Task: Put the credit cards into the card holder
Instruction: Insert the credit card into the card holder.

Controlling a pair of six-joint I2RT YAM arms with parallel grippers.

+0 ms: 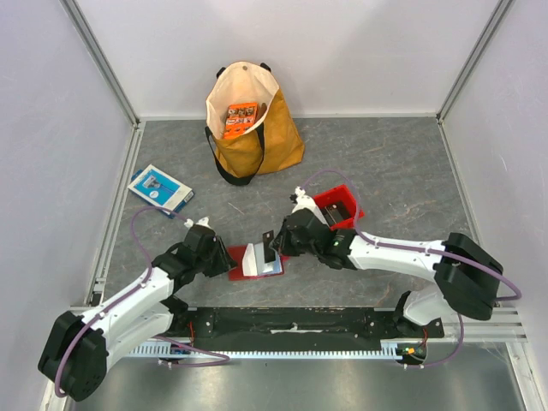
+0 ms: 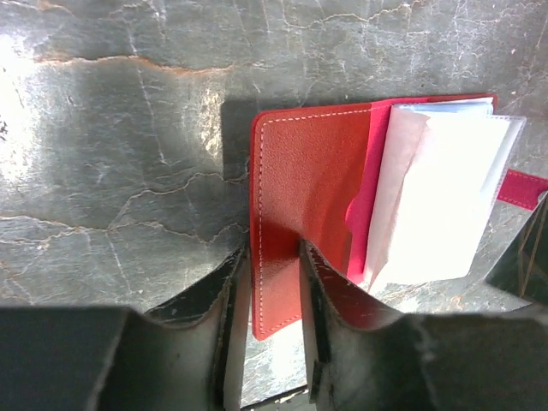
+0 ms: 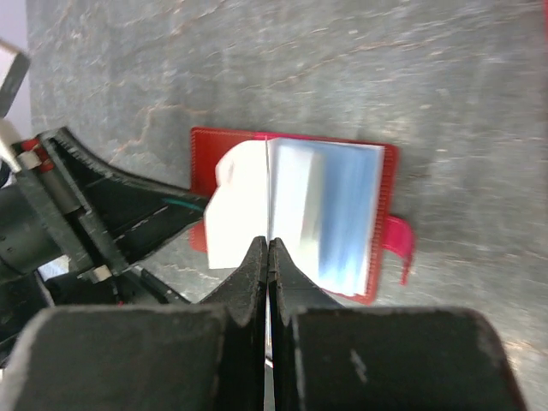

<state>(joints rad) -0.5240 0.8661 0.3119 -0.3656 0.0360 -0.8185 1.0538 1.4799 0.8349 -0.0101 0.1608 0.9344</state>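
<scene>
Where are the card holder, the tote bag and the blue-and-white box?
card holder (image 2: 301,195): left wrist view, red cover flap.
tote bag (image 1: 278,141): top external view, yellow front panel.
blue-and-white box (image 1: 159,188): top external view, top face.

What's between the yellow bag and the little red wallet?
Only bare grey table, seen in the top view; the bag and wallet sit apart.

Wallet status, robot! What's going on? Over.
Left end effector shut on wallet cover. Right end effector shut, tips at the clear sleeves. Can't tell what it holds. Bin beyond, apart from wallet.
</scene>
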